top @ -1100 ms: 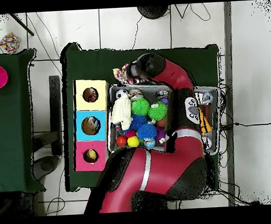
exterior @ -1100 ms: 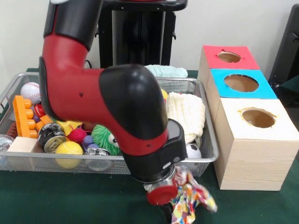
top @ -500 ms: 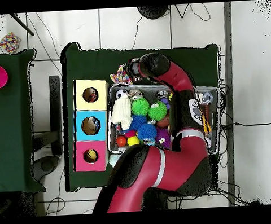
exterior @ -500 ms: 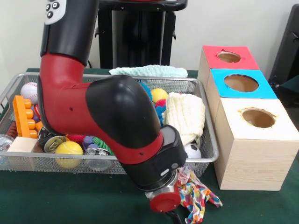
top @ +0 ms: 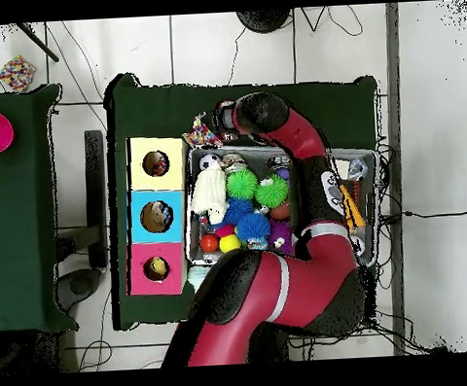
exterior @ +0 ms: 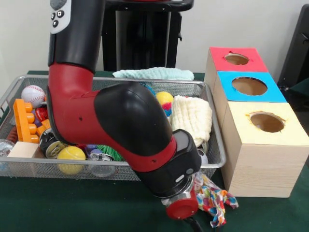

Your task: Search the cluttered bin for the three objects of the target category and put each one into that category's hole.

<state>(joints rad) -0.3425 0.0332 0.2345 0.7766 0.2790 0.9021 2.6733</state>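
My gripper (exterior: 195, 224) hangs low in front of the wire bin (exterior: 215, 163), close to the front view's bottom edge. It is open against a multicoloured patchwork cloth (exterior: 216, 199), which lies beside the yellow-topped box (exterior: 285, 140) at its lower left corner. In the overhead view the patchwork cloth (top: 203, 133) lies just past the bin's corner, near the yellow-topped box (top: 138, 147), with the gripper (top: 218, 121) beside it. The yellow box's hole (exterior: 267, 122) is open above. A white knitted cloth (exterior: 193, 116) rests in the bin, and a pale blue cloth (exterior: 154, 73) lies behind it.
A blue box (exterior: 270, 94) and a red box (exterior: 219, 57), each with a hole, stand behind the yellow one. The bin also holds a baseball (exterior: 33, 94), a yellow ball (exterior: 71, 154), orange blocks (exterior: 23, 121), a can (exterior: 52, 145) and spiky balls (top: 242, 185).
The gripper has pushed the patchwork cloth sideways along the bin's front, toward the yellow box, and the arm has swung with it.
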